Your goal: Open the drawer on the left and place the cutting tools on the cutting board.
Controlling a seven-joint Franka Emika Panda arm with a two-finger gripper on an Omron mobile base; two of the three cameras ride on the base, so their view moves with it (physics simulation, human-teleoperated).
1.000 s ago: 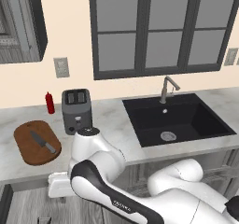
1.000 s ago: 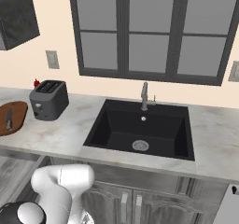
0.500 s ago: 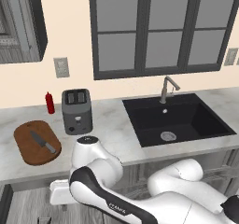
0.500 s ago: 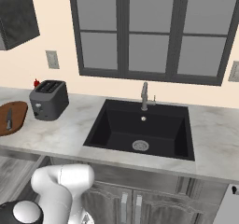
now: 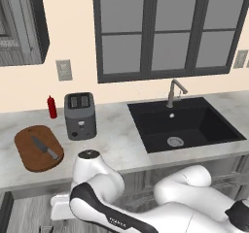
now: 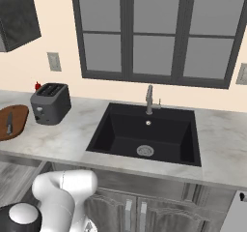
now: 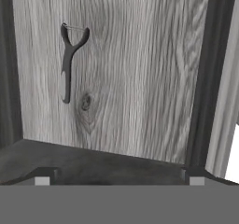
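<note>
the arm is swinging lower left; open claw [image 7: 116, 178] is hanging over a y-peeler [image 7: 69, 59] lying in the drawer [image 7: 140, 78]; knife [image 5: 45, 148] is lying on the cutting board [image 5: 29, 159].

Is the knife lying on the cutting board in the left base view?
Yes, the knife lies flat on the reddish-brown cutting board, on the counter left of the toaster.

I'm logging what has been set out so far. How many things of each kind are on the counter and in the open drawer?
Cutting board: 1
Knife, lying on the board: 1
Toaster: 1
Red bottle: 1
Peeler, lying in the drawer: 1
Total: 5
</note>
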